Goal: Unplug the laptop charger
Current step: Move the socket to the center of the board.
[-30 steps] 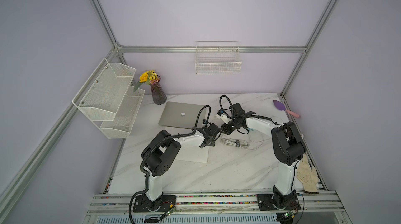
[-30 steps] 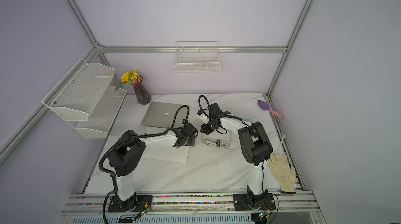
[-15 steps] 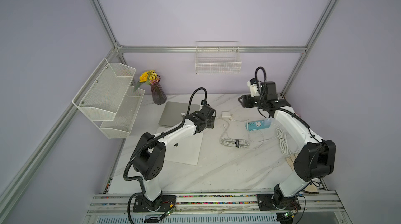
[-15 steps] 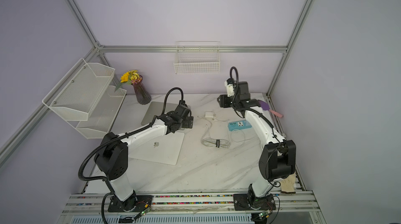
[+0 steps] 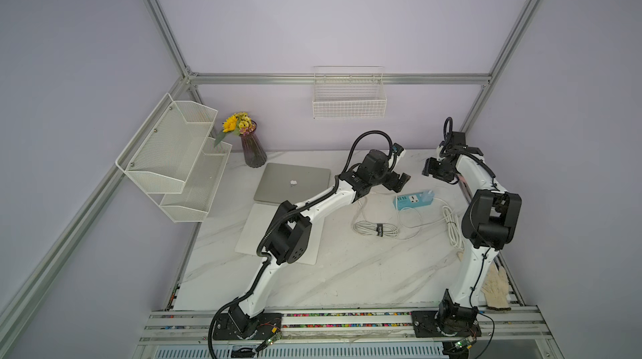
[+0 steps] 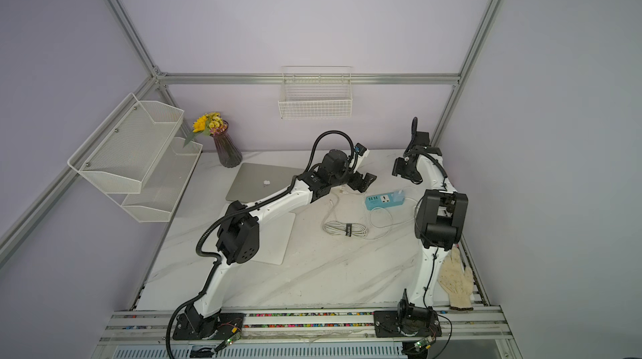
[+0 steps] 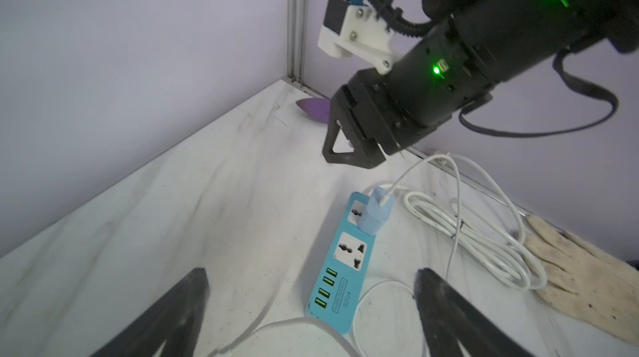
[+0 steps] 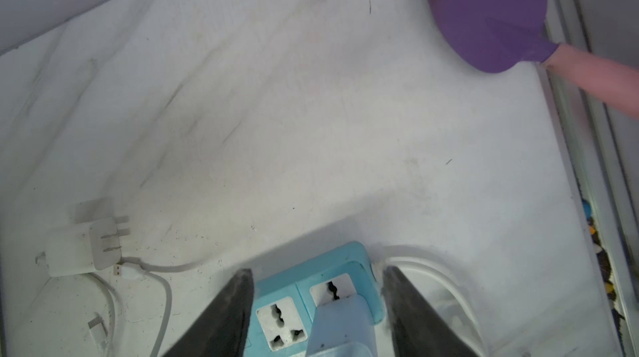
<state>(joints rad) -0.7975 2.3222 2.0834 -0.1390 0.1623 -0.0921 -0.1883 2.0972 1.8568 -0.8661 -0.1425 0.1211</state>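
Note:
The laptop charger [image 8: 81, 251], a white square brick, lies on the marble with its prongs bare and its thin white cable [image 8: 162, 269] trailing off. It is apart from the light-blue power strip [image 5: 413, 199] [image 6: 384, 199] [image 7: 340, 275] [image 8: 276, 286]; in both top views my left arm hides it. My left gripper [image 5: 399, 180] [image 6: 366, 180] [image 7: 311, 272] hovers open short of the strip's USB end. My right gripper [image 5: 436, 169] [image 6: 404, 169] [image 7: 352, 158] [image 8: 317, 272] hangs open above the strip's far end, holding nothing. A pale-blue adapter [image 7: 377, 211] [image 8: 342, 324] is plugged in there.
Two closed laptops lie on the left. A tied cord bundle [image 5: 377, 229], the strip's tied thick cord [image 7: 484, 234], a glove [image 5: 496, 287] and a purple spatula [image 8: 484, 16] lie around. A flower vase [image 5: 253, 152], a shelf [image 5: 173, 155] and a wall basket [image 5: 349, 96] line the back.
Both arms have left the table's middle. The left gripper has swung right toward the power strip. The right arm went to the back right and its jaws have widened.

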